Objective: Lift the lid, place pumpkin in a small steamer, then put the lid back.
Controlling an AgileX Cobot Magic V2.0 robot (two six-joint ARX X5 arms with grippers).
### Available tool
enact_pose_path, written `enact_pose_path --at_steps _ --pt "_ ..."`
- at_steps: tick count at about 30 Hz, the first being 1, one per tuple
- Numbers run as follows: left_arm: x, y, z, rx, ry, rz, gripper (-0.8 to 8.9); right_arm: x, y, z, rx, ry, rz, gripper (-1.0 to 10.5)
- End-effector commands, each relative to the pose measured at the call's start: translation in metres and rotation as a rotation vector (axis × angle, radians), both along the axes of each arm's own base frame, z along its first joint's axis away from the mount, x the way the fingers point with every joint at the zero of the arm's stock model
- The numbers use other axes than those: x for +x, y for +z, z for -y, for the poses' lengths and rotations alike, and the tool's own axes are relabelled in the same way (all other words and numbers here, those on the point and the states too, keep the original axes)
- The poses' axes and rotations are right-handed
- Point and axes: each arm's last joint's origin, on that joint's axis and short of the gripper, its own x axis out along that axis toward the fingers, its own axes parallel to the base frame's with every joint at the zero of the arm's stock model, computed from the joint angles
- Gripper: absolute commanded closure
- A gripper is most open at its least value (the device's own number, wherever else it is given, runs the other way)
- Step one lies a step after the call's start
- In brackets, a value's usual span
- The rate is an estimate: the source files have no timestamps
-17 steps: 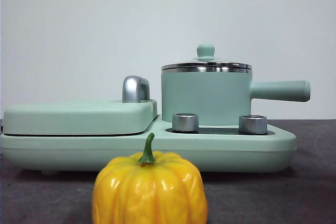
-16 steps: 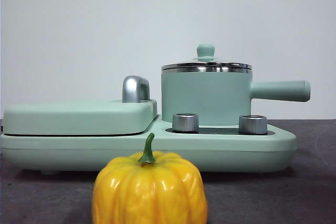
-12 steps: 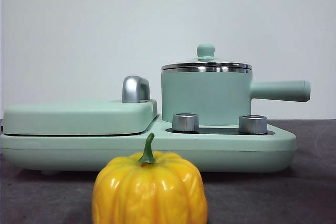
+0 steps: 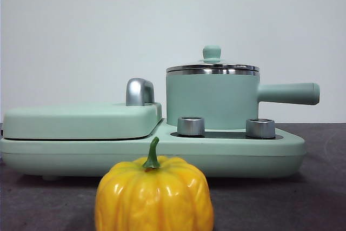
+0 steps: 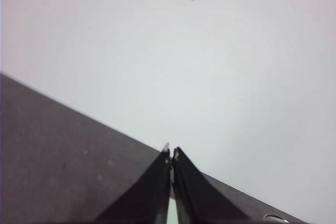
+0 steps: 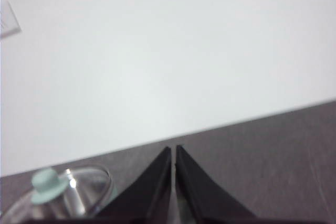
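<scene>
In your front view, the pumpkin (image 4: 154, 194) sits at the bottom center of the frame on the dark table (image 4: 324, 198), in front of the wide base unit (image 4: 232, 152). The small steamer (image 4: 212, 101) stands on that unit, right of center, its handle pointing toward the right edge. The lid (image 4: 212, 66) rests on it, knob up. No arm appears in this view. Your left gripper (image 5: 171, 153) has its jaws pressed together, holding nothing, above bare table. Your right gripper (image 6: 172, 150) is likewise closed and empty; the lid shows at the lower left of its view.
</scene>
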Motion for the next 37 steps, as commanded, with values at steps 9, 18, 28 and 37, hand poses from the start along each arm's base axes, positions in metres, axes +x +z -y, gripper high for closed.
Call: enact_pose_path --at_steps 9,18,28,37 --pt "-0.029 0.065 -0.001 0.161 0.046 0.125 8.05 -0.014 0.057 0.000 -0.027 0.003 0.083 9.3" --pt "-0.019 0.099 -0.001 0.195 0.053 0.105 8.05 -0.001 0.099 -0.003 -0.077 0.092 0.055 9.3" --pt "0.020 0.125 0.001 0.270 0.035 -0.001 8.05 0.038 0.123 -0.008 -0.166 0.166 -0.038 9.3" --pt "0.064 0.145 0.005 0.332 -0.061 -0.105 8.05 0.077 0.141 -0.013 -0.229 0.224 -0.097 9.3"
